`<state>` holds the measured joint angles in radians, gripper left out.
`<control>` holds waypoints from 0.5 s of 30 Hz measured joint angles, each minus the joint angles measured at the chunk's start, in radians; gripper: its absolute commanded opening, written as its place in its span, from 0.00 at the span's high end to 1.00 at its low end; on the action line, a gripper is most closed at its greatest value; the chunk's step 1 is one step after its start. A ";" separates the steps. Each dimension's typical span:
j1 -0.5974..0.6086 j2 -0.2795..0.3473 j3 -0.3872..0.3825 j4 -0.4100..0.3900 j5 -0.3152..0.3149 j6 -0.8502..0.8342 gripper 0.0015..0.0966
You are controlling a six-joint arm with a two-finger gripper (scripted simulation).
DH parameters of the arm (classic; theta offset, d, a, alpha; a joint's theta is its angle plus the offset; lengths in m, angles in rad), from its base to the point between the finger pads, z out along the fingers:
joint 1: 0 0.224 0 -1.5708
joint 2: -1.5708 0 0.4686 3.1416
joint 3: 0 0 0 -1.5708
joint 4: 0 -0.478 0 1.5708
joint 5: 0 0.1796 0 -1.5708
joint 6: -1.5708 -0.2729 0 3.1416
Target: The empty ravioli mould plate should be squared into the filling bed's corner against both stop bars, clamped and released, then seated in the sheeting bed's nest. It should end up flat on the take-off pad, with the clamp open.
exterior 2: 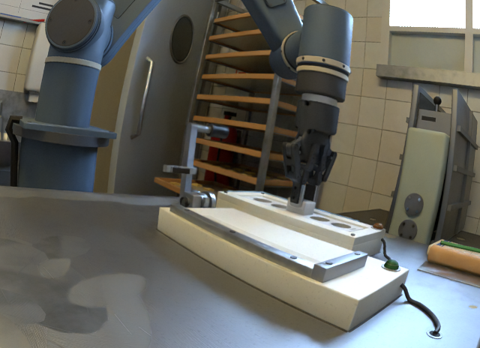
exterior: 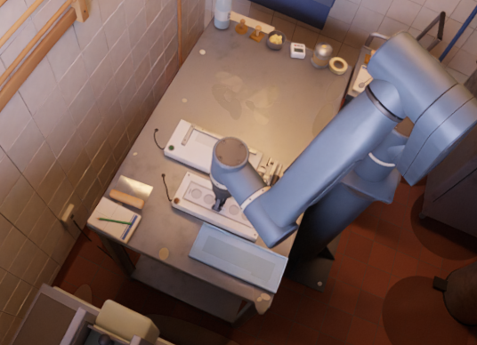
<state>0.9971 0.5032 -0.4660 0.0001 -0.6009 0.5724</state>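
Observation:
My gripper (exterior 2: 303,199) points straight down over the sheeting bed (exterior: 215,206). Its fingers are closed on the small raised handle block (exterior 2: 303,207) of the ravioli mould plate (exterior 2: 310,216). The plate is white with round pockets and lies flat in the bed's nest. The filling bed (exterior 2: 271,255) sits beside it, with two grey stop bars (exterior 2: 336,264) meeting at its corner, and nothing lies on it. The toggle clamp (exterior 2: 192,170) stands at the filling bed's far end with its arm raised. The take-off pad (exterior: 238,257) is a blue-grey tray at the table's front edge.
The table's front edge runs just beyond the take-off pad. A notepad with a pen (exterior: 115,219) and a scraper (exterior: 130,193) lie at the left corner. Cables (exterior 2: 420,307) trail from both beds. Bottles, jars and tape (exterior: 338,65) line the far end. The middle of the table is open.

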 measured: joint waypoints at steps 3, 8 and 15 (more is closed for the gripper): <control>0.000 0.000 0.000 0.000 0.000 0.000 0.93; 0.000 -0.001 0.000 0.000 -0.001 0.000 0.93; 0.000 -0.018 0.000 -0.001 -0.020 0.000 0.93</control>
<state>0.9968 0.4857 -0.4662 -0.0006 -0.6205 0.5723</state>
